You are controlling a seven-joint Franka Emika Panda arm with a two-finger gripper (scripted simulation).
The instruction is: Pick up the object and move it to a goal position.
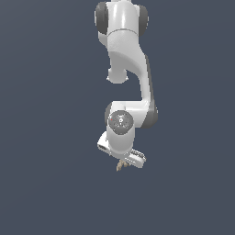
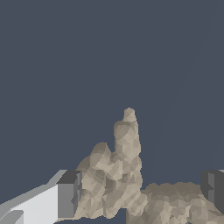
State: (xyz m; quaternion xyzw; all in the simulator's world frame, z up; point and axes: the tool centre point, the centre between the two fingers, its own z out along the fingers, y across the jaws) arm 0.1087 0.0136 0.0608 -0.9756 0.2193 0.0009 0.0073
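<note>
You see a mottled tan-beige object (image 2: 122, 183), a white arm (image 1: 125, 55) with dark grey joints, and a plain slate-blue background.

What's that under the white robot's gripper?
A small tan, bumpy, spiky object sits between the gripper's two fingers. From outside, only its tip pokes out below; the rest is covered by the gripper. What lies beneath the object can't be seen.

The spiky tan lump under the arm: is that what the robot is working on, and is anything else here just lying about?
Part of the job:
- spiky lump
- tool, a finger on either side of the lump

Just lying about:
- nothing visible; only plain dark background
</note>
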